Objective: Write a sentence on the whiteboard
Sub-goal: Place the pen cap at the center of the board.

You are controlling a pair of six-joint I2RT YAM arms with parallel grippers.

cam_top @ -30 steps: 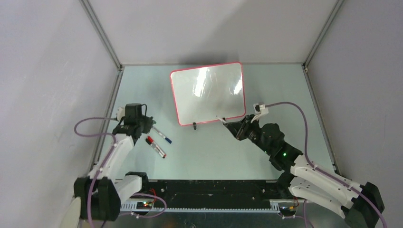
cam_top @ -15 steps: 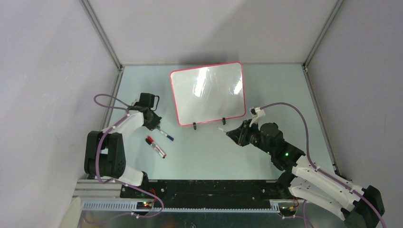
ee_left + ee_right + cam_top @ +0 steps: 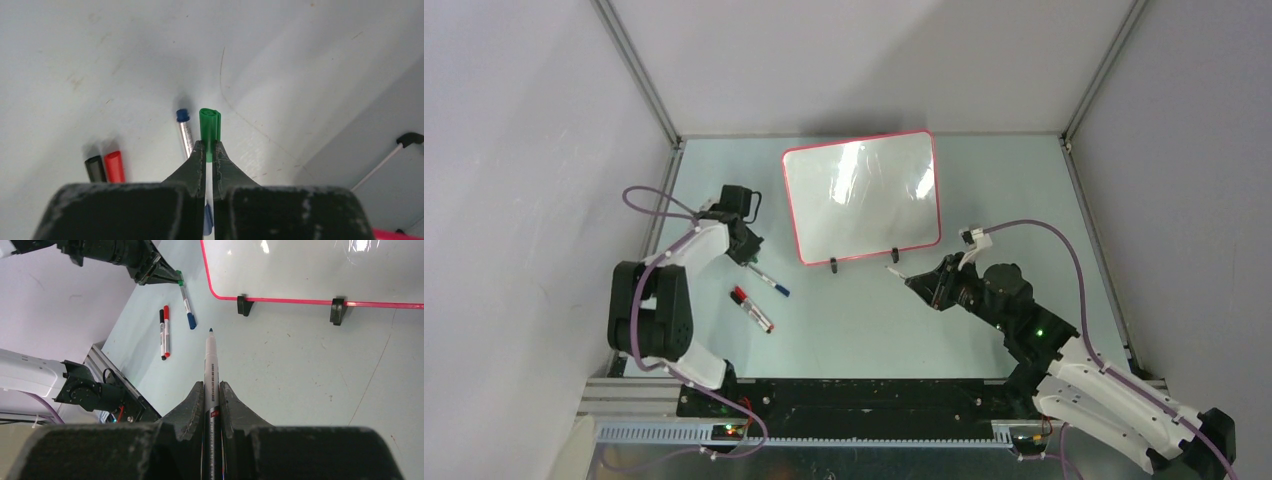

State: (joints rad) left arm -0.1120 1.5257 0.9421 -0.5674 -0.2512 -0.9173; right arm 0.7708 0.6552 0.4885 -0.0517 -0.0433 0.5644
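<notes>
The whiteboard [image 3: 861, 195] stands tilted on two black clip feet at the back of the table, and its red-rimmed lower edge [image 3: 300, 300] shows in the right wrist view. My right gripper [image 3: 916, 283] [image 3: 211, 390] is shut on an uncapped marker [image 3: 210, 360]. The marker's dark tip [image 3: 890, 269] points toward the board's near edge and stays short of it. My left gripper [image 3: 748, 260] [image 3: 210, 150] hovers left of the board, shut on a small green cap [image 3: 209, 125] [image 3: 179, 276].
A blue-capped marker [image 3: 769, 283] [image 3: 185, 132] lies on the table just under the left gripper. A red marker [image 3: 752, 309] [image 3: 114, 165] and a black one [image 3: 94, 167] lie side by side nearer the front. Grey walls close in the left, back and right.
The left arm has swung and lowered the green cap toward the table. The right gripper has drawn back from the board's edge with the marker.
</notes>
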